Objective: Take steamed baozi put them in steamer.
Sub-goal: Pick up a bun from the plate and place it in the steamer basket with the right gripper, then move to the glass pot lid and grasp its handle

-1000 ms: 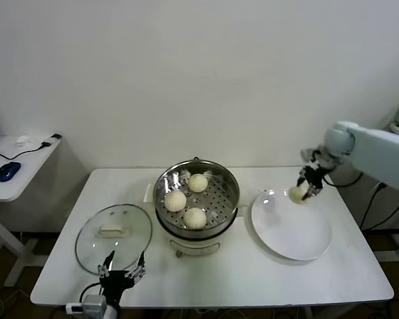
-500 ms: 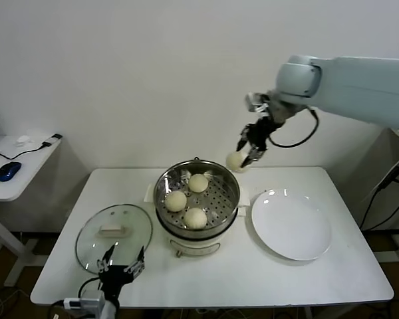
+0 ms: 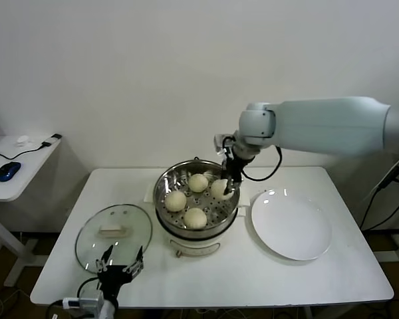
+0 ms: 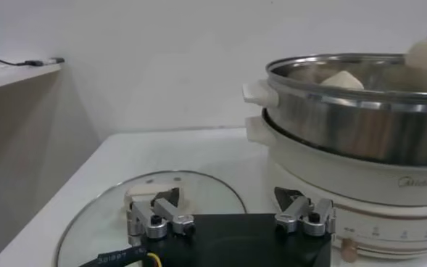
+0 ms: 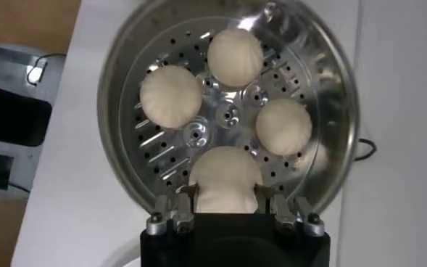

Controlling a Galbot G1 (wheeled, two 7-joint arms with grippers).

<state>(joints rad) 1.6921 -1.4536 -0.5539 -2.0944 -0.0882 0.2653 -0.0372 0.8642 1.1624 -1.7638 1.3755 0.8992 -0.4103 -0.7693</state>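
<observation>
The steamer (image 3: pixel 197 229) stands mid-table with three baozi (image 3: pixel 198 182) (image 3: pixel 175 201) (image 3: pixel 195 217) on its perforated tray. My right gripper (image 3: pixel 223 186) is shut on a fourth baozi (image 3: pixel 219 189) and holds it low over the tray's right side. In the right wrist view the held baozi (image 5: pixel 225 178) sits between the fingers, with the three others (image 5: pixel 235 56) (image 5: pixel 170 96) (image 5: pixel 284 125) on the tray. My left gripper (image 3: pixel 122 270) is open and empty at the table's front left edge, by the glass lid; it also shows in the left wrist view (image 4: pixel 231 218).
A round glass lid (image 3: pixel 114 229) with a white handle lies left of the steamer. An empty white plate (image 3: pixel 291 224) lies to its right. A side table (image 3: pixel 13 166) with a blue mouse stands at far left.
My right gripper carried the baozi from the plate, up and left over the steamer, and has come down into the steamer's right side. The left arm barely moved.
</observation>
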